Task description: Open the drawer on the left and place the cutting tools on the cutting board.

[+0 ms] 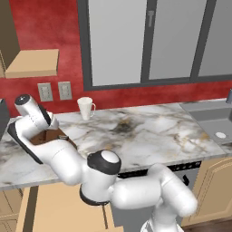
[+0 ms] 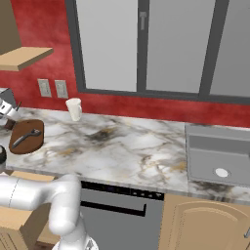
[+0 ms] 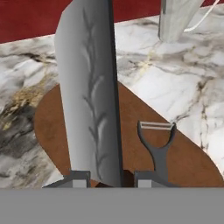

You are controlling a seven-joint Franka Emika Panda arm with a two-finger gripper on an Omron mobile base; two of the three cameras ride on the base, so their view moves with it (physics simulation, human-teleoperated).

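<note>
Already over the cutting board (image 3: 131, 131), gripper (image 3: 109, 178) pinches the knife (image 3: 89, 96) for set-down beside the peeler (image 3: 158, 144) lying there.

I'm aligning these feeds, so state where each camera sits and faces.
Left base view: behind the arm, left; faces the marble counter; white arm lower right.
Right base view: behind, right; same counter; arm lower left.
Hand view: on the gripper, which holds a silver-bladed knife over the dark brown oval cutting board.
Shared: board, grey Y-headed peeler.
</note>
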